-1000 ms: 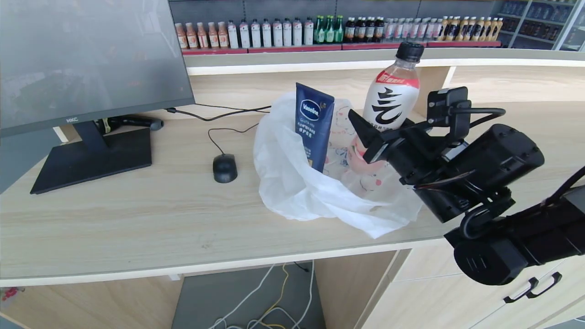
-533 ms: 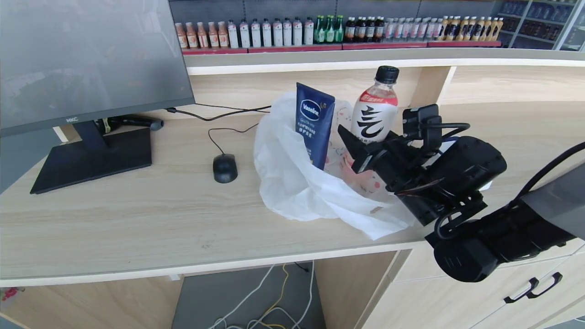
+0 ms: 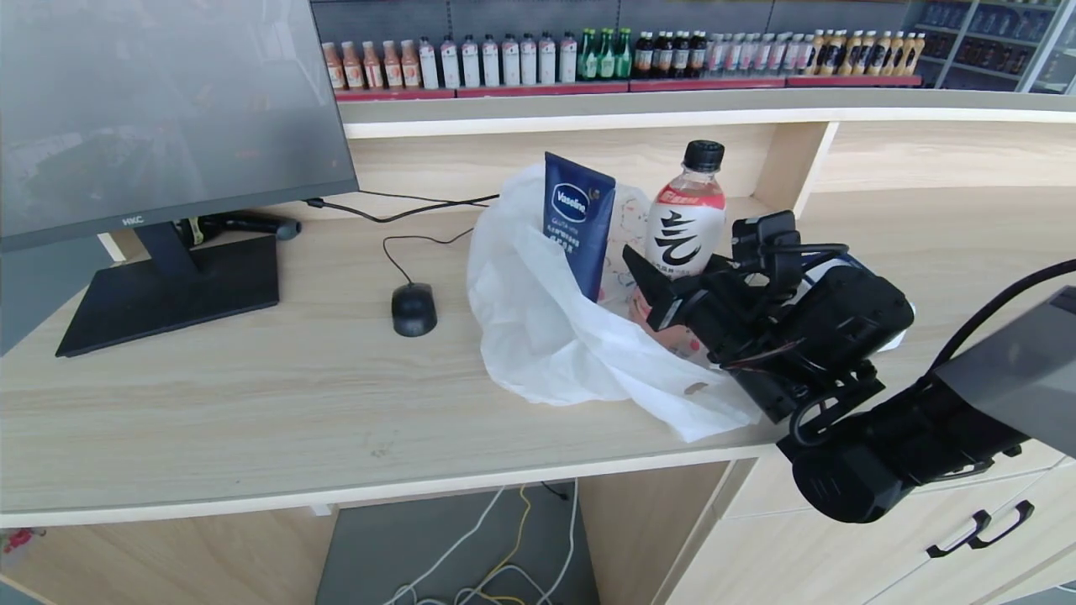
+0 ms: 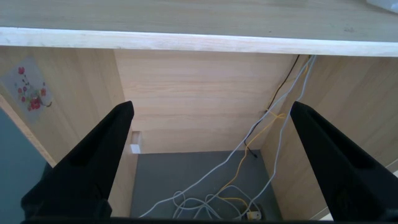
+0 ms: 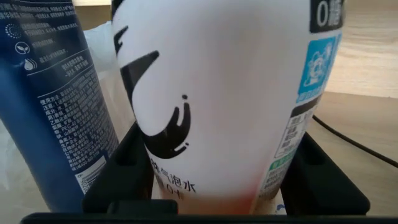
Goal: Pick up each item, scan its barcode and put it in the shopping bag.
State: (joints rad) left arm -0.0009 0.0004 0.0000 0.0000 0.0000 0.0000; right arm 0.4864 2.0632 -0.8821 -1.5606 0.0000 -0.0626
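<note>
Head view: a pale wooden checkout counter carries a dark monitor on the left, a black mouse near the middle, and an open white plastic shopping bag to the right of the mouse. A blue tube of hand cream stands upright in the bag. The right gripper reaches in from the right and grips the lower body of a black-capped sparkling water bottle. The bottle is upright, just beside the tube. Over the last second the arm has lowered the bottle a little further into the bag's mouth. The bagging step therefore looks nearly finished, with only the release left. The bag's folds and the gripper hide the bottle's base, so it may or may not be resting on the bottom yet.

Left wrist view: the left gripper is spread wide and holds nothing. It hangs below the counter edge, facing the open space underneath, where loose cables trail down.

Right wrist view: the bottle's white label with black brushstrokes sits very close to the camera, and the jaws are closed against both sides of the bottle's lower part. The tube's printed back stands next to it, with white bag plastic behind both.
</note>
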